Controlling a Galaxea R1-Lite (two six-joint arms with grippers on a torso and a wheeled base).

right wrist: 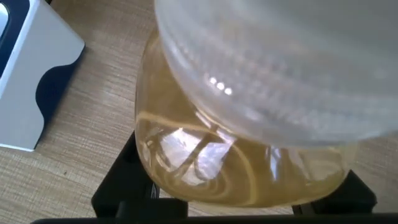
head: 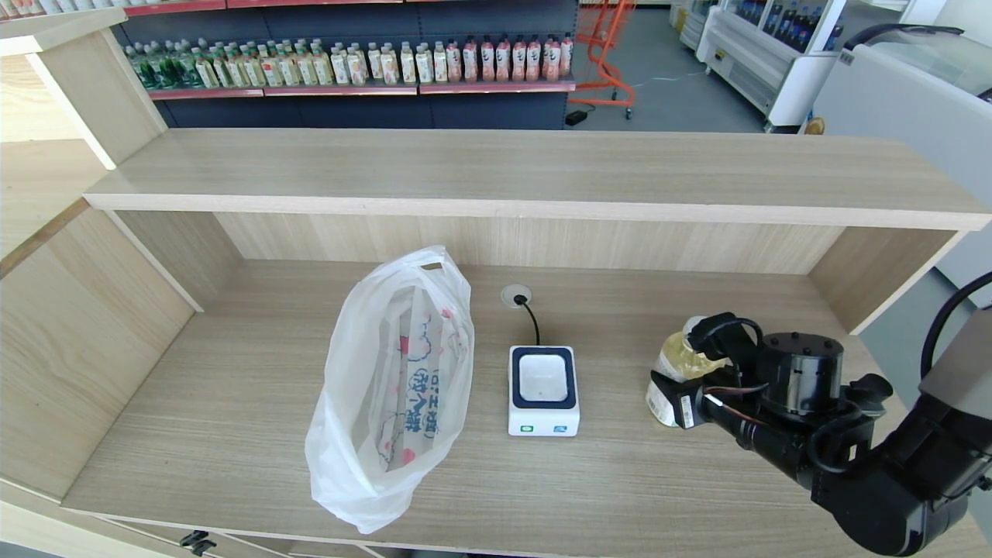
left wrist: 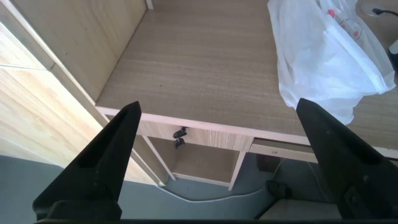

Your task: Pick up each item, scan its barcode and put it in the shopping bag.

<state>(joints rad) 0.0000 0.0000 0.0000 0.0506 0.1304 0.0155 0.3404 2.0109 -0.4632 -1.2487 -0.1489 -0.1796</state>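
Bottle: a clear bottle (head: 671,364) of yellowish drink sits on the robot's right side of the bench (head: 232,418), near the scanner (head: 543,390) but apart from it. I cannot tell whether its base rests on the wood or is just lifted.
Right hand: the right hand (head: 695,370) is pinching the bottle, one dark finger on each side of its body. The right wrist view looks down past the blurred top of the bottle (right wrist: 249,143), with a corner of the scanner (right wrist: 31,81) beside it.
Left hand: the left hand (left wrist: 217,107) is spread wide and holds nothing. It hangs off the near edge of the bench, with the bag (left wrist: 323,56) off to one side.
Scanner: a small white box with a dark-framed window facing up, mid-bench, between bag and bottle. Nothing is over the window.
Bag: the white plastic bag (head: 395,387) lies on the left of the scanner, mouth open upwards. Red and blue print shows on the plastic.
Done: the bag looks empty, with no item bagged yet. The bottle looks grasped.
Left: the bottle has not reached the scanner window, so its scan seems still to come, then the trip across the scanner into the bag.
Other items: the bottle is the one loose item on the bench, so it is probably the last.
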